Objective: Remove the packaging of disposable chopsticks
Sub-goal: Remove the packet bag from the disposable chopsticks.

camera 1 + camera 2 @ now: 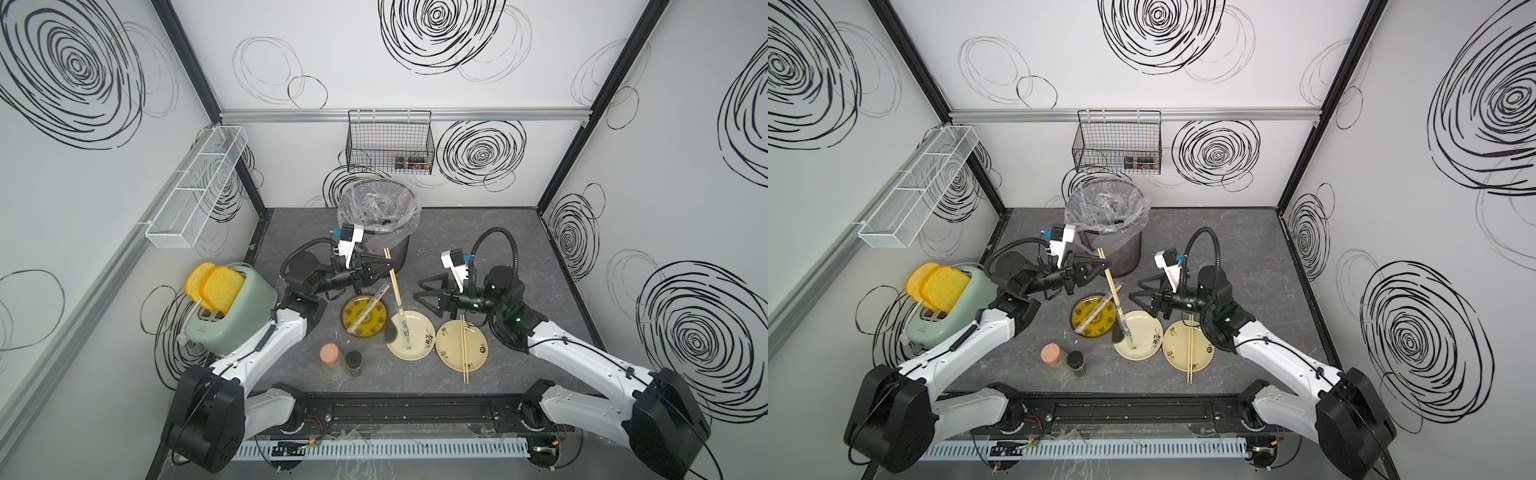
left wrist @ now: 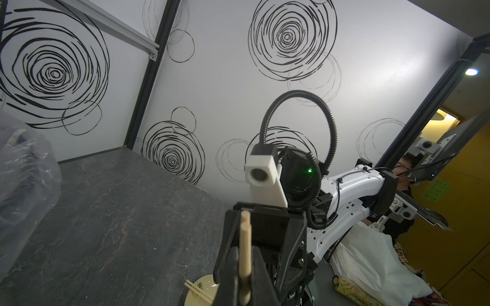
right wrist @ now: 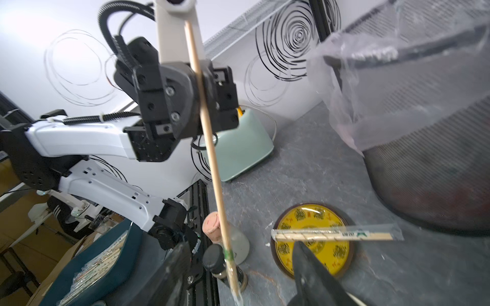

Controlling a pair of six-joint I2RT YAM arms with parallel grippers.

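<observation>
Strip sleeve (image 1: pixel 405 332) off the held chopsticks (image 1: pixel 395 286)
L gripper (image 1: pixel 386 269) clamps the pair near its top; sleeve end hangs above cream plate (image 1: pixel 417 350); R gripper (image 1: pixel 417 291) gapes, apart; pinch plastic only, pull along sticks.

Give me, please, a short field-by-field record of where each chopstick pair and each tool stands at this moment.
left tool: shut on held chopsticks, raised and tilted
right tool: open, holding nothing, apart from the held pair
sleeve: covers only the held pair's lower part, over the middle cream plate
yellow plate: wrapped pair lying across it
right cream plate: bare pair lying across it
</observation>
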